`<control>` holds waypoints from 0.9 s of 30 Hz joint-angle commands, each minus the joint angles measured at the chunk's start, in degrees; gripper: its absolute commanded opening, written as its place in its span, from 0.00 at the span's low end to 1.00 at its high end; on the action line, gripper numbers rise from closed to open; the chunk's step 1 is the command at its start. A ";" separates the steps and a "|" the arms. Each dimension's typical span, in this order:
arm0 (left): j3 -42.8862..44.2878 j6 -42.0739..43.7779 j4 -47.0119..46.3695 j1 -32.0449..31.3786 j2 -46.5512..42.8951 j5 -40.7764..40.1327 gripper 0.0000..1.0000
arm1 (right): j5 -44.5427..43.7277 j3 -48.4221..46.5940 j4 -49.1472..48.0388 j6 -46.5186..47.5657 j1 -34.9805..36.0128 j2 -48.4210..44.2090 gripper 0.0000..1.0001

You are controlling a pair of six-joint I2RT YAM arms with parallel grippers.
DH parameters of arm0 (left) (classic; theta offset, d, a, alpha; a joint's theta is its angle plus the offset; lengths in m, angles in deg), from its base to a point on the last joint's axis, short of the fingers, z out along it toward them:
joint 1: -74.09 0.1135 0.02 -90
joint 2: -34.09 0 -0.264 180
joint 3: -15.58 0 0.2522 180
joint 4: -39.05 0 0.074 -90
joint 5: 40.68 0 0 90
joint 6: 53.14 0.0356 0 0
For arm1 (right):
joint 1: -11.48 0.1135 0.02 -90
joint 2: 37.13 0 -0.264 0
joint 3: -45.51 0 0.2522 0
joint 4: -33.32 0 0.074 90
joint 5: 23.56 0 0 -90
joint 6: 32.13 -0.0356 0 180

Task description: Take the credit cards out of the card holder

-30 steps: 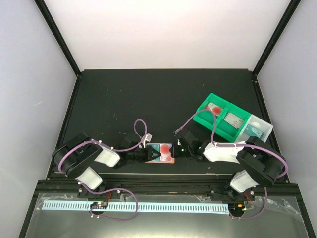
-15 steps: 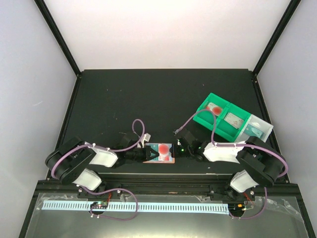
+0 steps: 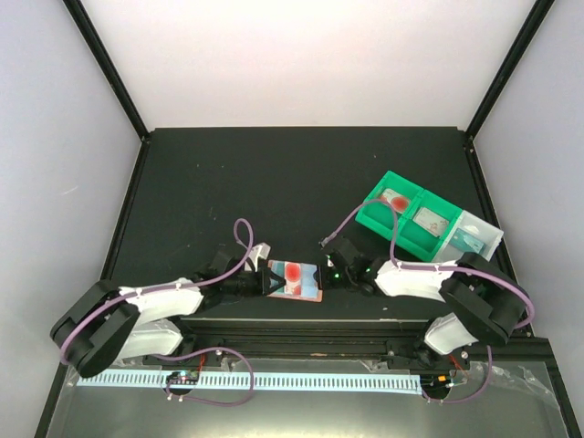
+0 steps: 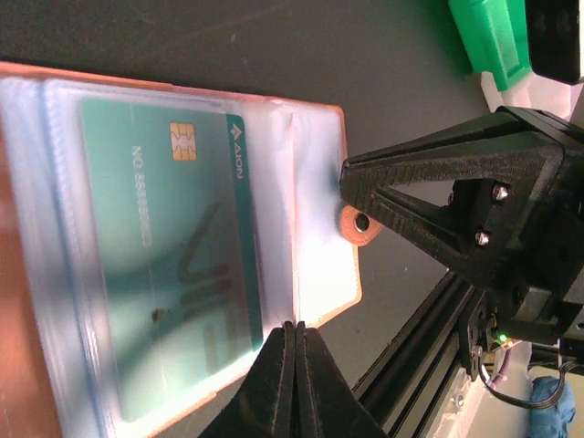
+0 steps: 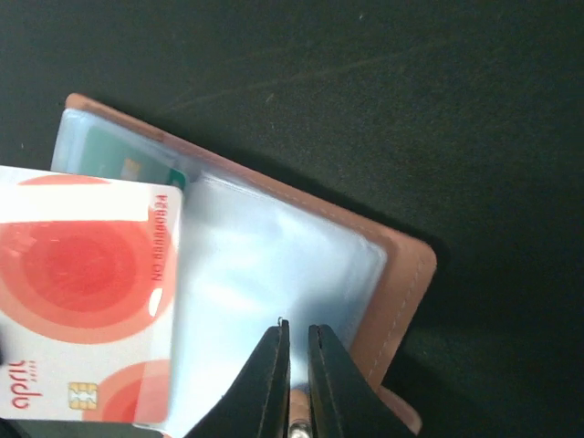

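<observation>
The card holder (image 3: 307, 291) lies open at the near table edge between both grippers, with a terracotta rim (image 5: 401, 274) and light blue lining (image 4: 324, 265). My left gripper (image 3: 272, 282) is shut on the red credit card (image 3: 294, 271), which is partly drawn out to the left over the holder (image 5: 82, 292). In the left wrist view my left gripper (image 4: 294, 327) shows the card only edge-on. A green card (image 4: 173, 274) sits in a clear sleeve. My right gripper (image 3: 321, 278) presses on the holder's edge by the brown tab (image 4: 359, 224), with its jaws almost together (image 5: 297, 333).
Two green bins (image 3: 401, 219) and a clear bin (image 3: 474, 235) stand at the back right, with cards inside. The black frame rail (image 3: 301, 319) runs just in front of the holder. A green bin corner (image 4: 497, 36) shows in the left wrist view.
My left arm has drawn back to the left, and the red card has slid left and up out of the holder with it. The right gripper has stayed by the tab.
</observation>
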 commanded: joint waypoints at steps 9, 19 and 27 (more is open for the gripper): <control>3.67 9.16 10.65 0.35 -7.45 2.01 0.02 | 5.25 -5.82 8.73 18.72 -0.10 -13.71 0.25; 6.35 14.81 15.34 0.35 -12.92 9.07 0.02 | 20.66 -14.94 22.94 33.11 -3.52 -16.14 0.37; 8.06 17.45 17.34 0.29 -15.88 14.94 0.01 | 29.16 -18.47 26.34 35.63 -8.84 -14.31 0.47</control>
